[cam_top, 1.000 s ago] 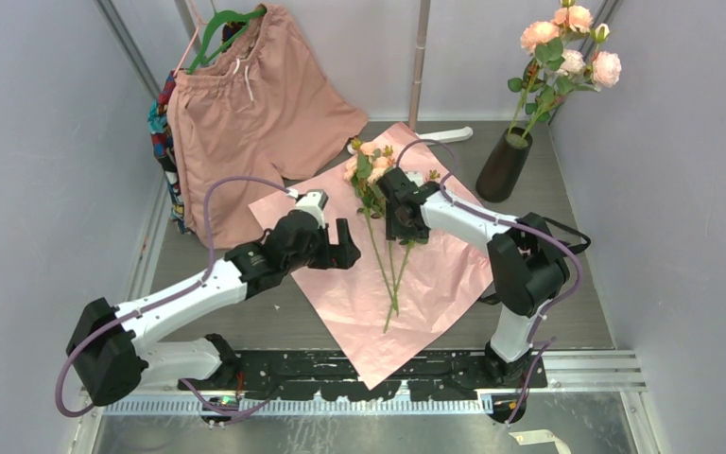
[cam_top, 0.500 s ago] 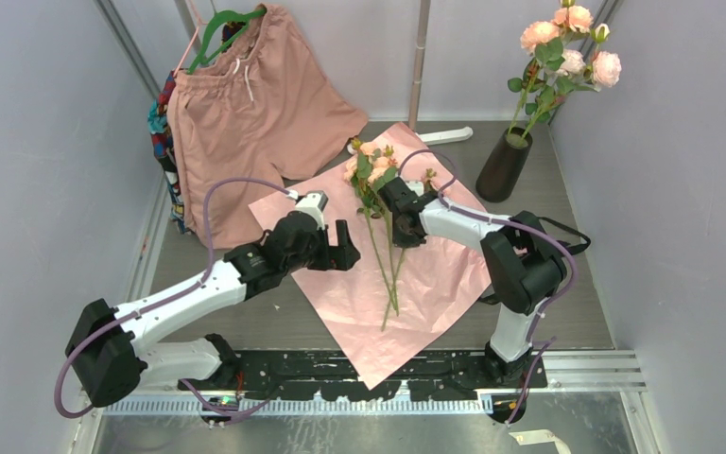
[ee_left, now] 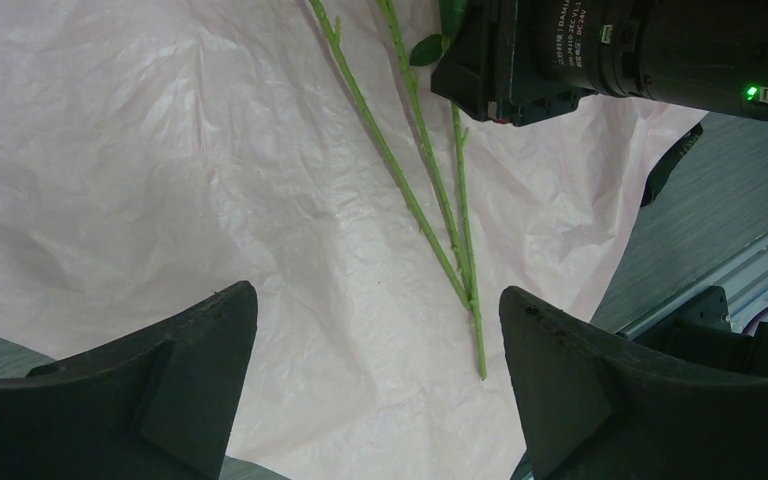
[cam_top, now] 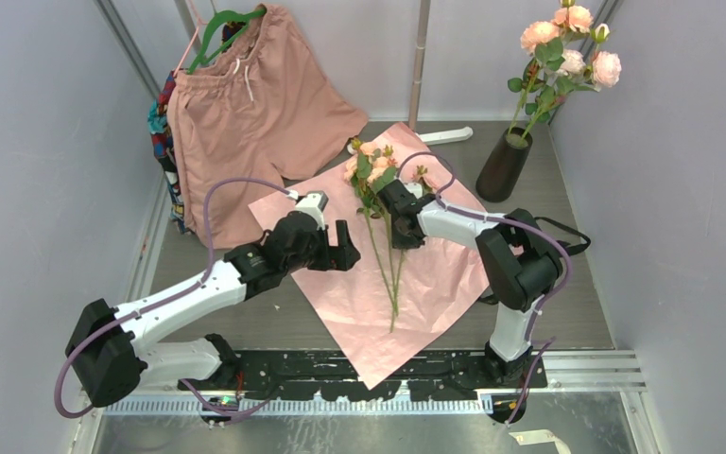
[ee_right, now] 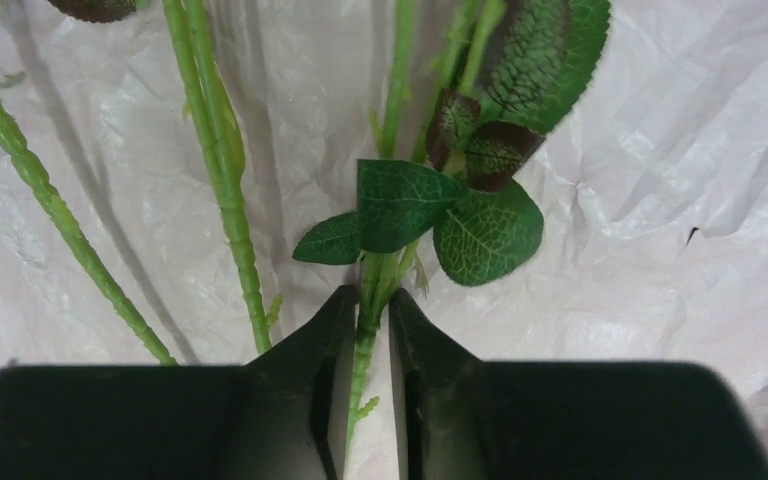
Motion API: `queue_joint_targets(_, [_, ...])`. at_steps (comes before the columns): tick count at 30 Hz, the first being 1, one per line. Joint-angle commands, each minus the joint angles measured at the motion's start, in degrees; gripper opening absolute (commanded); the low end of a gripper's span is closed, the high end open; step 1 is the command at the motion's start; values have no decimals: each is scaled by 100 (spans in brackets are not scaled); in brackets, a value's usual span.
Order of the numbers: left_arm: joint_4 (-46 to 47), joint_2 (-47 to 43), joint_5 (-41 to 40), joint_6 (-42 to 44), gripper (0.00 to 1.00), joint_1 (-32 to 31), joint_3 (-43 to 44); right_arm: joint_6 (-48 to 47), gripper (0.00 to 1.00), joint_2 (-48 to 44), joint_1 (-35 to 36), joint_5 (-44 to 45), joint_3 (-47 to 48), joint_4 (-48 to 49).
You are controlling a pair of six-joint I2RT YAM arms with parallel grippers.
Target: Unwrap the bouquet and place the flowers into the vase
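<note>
A: Right hand [ee_right: 369,318]?
B: Pinching one stem of the flowers [cam_top: 371,170], which lie on the opened paper [cam_top: 440,270]. Left hand [ee_left: 375,305] spread, just left of the stems. Vase [cam_top: 503,166] far right, well apart.

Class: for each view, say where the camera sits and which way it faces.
Top external: above and behind, looking down: left arm, right arm, pink paper.
Left wrist: on the left gripper, facing down at the stems; open fingers show.
Right wrist: on the right gripper, fingers pinching one stem.
All share stems.
</note>
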Motion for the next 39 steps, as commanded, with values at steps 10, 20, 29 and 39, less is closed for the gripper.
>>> queue_joint_targets(10, [239,-154,124,-18,89,31,118,-112,1,-892,28,273,225,-66])
queue_joint_targets(20, [1409,-204,1122,2,82,31,30,-487,1,-2398,166,-64,896,-319])
queue_joint_targets(29, [3788,-195,2430,-210,69,31,-68,-808,1,-2650,1012,322,1335,-300])
queue_joint_targets(39, [4128,147,2567,-400,45,31,-212,-916,1,-2641,1441,559,1793,-317])
